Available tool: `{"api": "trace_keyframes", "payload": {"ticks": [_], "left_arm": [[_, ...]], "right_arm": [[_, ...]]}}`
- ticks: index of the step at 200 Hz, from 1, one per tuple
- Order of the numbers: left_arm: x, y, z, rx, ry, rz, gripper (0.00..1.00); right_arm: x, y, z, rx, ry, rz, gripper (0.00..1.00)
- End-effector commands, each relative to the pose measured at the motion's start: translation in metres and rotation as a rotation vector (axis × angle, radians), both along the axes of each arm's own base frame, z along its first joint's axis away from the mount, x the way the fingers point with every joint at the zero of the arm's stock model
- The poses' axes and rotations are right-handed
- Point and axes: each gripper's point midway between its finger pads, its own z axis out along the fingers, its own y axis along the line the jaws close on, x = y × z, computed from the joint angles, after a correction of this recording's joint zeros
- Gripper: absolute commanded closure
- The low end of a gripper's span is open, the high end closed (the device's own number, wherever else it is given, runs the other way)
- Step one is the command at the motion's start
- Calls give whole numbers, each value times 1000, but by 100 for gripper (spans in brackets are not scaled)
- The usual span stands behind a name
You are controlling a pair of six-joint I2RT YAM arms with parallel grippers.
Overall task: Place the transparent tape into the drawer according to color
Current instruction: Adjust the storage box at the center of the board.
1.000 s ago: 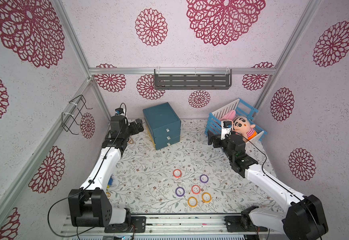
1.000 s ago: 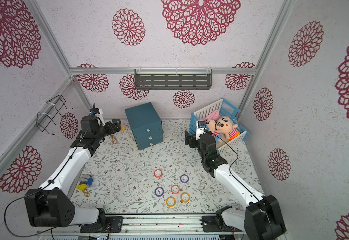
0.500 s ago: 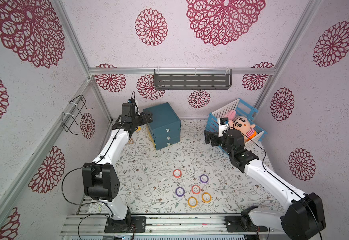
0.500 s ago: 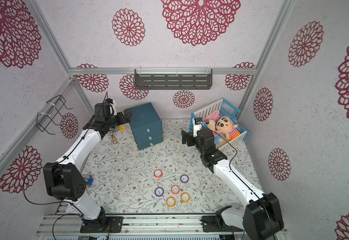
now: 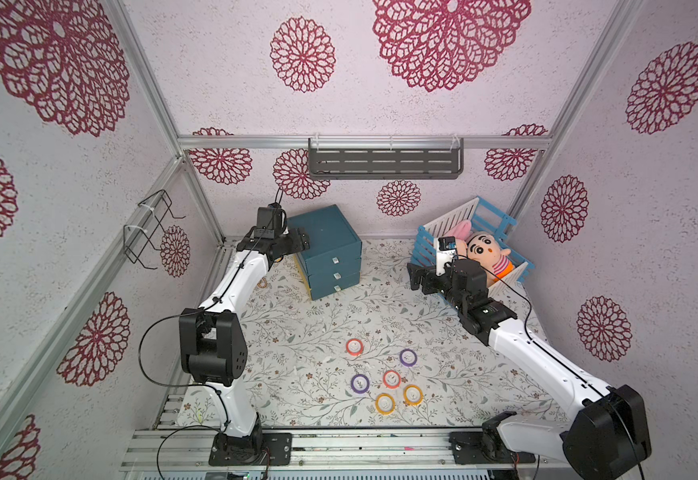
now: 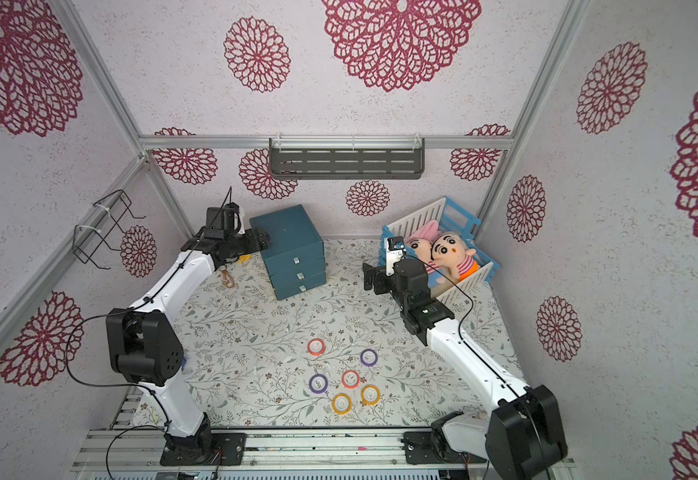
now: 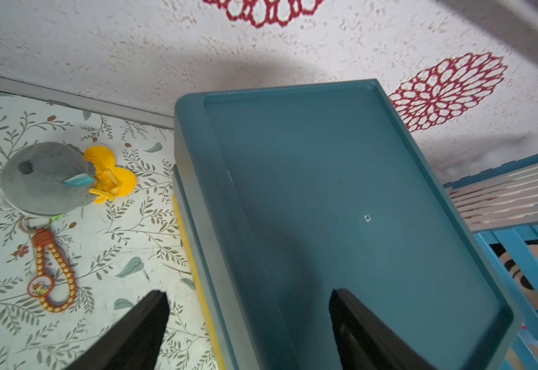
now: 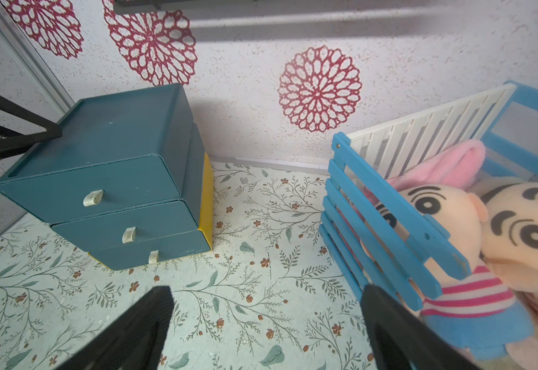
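None of the sorting is done yet. At far left a fuzzy grey keyring (image 7: 43,177) with a braided strap lies idle on the mat (image 5: 293,332). My left gripper (image 7: 248,293) hangs at the cabinet's top edge, fingers fairly wide and empty, one over the mat and one over the smooth teal top. The cabinet (image 5: 325,232) is matte hard plastic, boxy with rounded corners. Its three drawers (image 8: 101,189) are all shut, each with a small pale tab handle. The six tapes (image 5: 391,378) are flat glossy rings with whitish centres: two red, two purple, two yellow. They lie loose on the flowered mat, well apart from the cabinet. My right gripper (image 8: 267,288) is spread wide and empty, facing the drawers, just beside the slatted blue-and-white crate (image 8: 373,205) of soft dolls (image 8: 523,230). I judge a drawer must be opened first, then all six tapes moved.
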Motion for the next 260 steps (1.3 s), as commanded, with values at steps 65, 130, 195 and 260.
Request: {"api": "trace_keyframes", "payload": {"ticks": [65,130,195,260], "left_arm": [[-10,-35,-6,-38,26,-120,30],[-19,-70,-12,-65,47,-255,34],[-38,-80,-24,-60,99,-306,35],[-53,-72,0,-28,45,-271,3]], "right_arm": [[1,1,24,24,-50,-6,1],[2,4,27,26,-48,9,1],[25,36,29,56,-48,123,1],[78,89,39,157,-14,290,1]]}}
